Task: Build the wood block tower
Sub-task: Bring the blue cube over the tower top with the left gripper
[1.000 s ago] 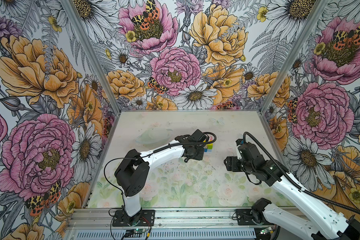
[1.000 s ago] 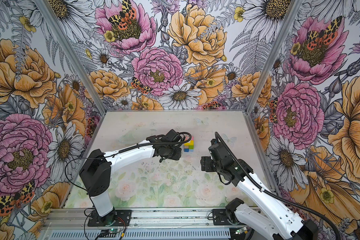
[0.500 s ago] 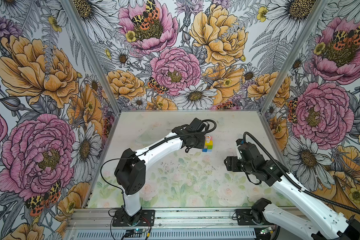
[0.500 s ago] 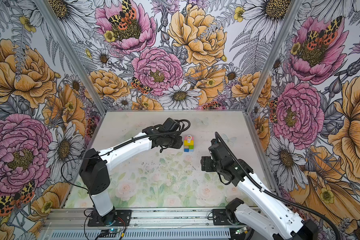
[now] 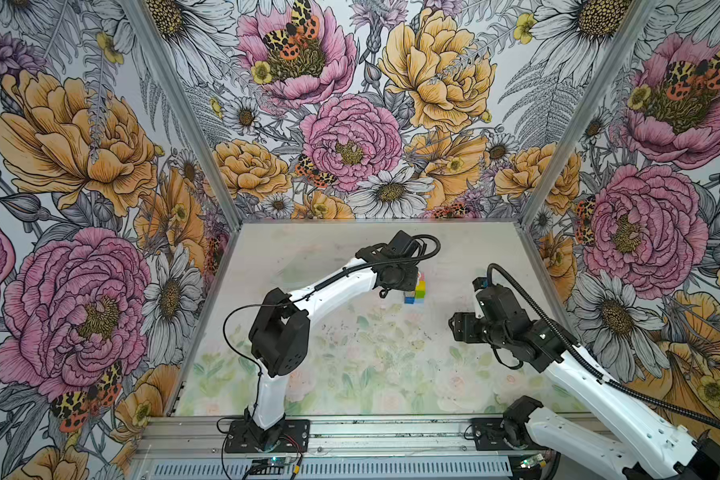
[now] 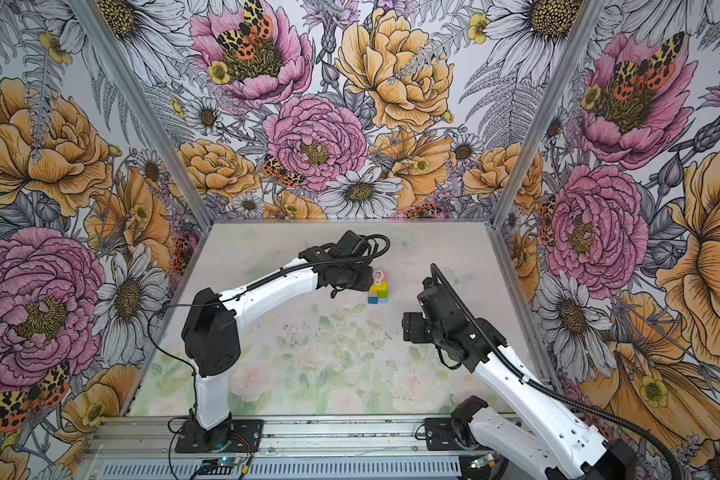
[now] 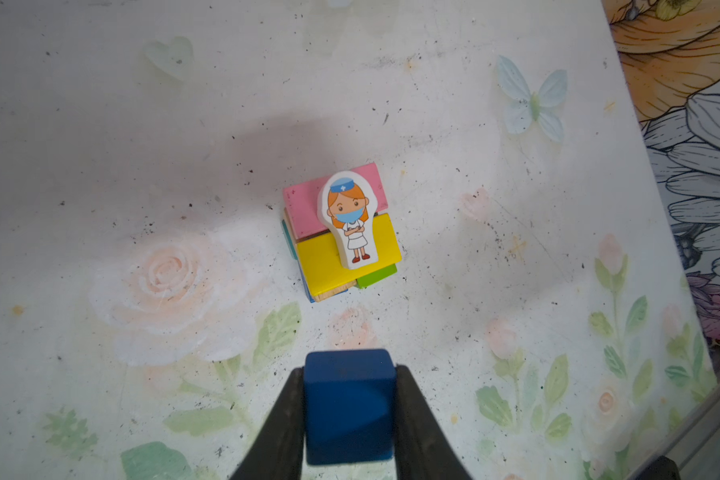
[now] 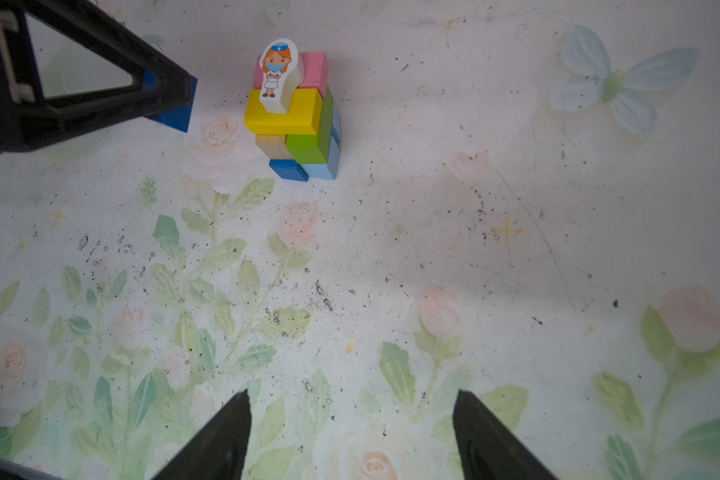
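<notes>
Wood block tower (image 8: 296,118): three colourful layers; left pincer (image 7: 350,376) grips dark blue cube (image 7: 348,405), right pincer (image 8: 352,399) released.

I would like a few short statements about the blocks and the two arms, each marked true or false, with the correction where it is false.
1. The left jaws are shut on a dark blue cube. True.
2. The right jaws hold the green brick. False: they stand open and empty, and the green brick sits in the tower.
3. The nurse figure lies across the pink brick and the yellow brick. True.
4. The held dark blue cube rests on top of the tower. False: it is held beside the tower, apart from it.
</notes>
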Available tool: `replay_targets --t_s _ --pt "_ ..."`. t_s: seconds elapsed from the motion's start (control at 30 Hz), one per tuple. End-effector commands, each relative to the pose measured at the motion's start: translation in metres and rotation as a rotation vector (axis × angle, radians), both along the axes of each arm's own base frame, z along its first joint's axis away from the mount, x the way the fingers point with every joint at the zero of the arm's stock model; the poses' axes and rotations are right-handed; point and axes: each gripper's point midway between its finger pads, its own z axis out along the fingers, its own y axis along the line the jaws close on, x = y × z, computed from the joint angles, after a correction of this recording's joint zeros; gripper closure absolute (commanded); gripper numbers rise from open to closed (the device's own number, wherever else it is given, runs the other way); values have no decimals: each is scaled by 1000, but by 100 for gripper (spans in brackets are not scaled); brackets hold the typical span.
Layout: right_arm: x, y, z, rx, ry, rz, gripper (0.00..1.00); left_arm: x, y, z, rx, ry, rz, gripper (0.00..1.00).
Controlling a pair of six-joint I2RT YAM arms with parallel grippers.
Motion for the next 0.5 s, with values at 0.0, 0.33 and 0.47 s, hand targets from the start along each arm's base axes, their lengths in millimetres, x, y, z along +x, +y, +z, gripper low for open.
replay_targets --t_s 0.0,0.33,0.47 --pt "3 -5 2 -9 -13 -29 21 8 -5 7 -12 -17 -13 81" --pt "3 -2 8 12 -36 -9 6 18 -15 8 -20 -20 -14 81" --pt "4 -1 11 12 -47 -4 1 21 -18 7 -21 -19 -17 81"
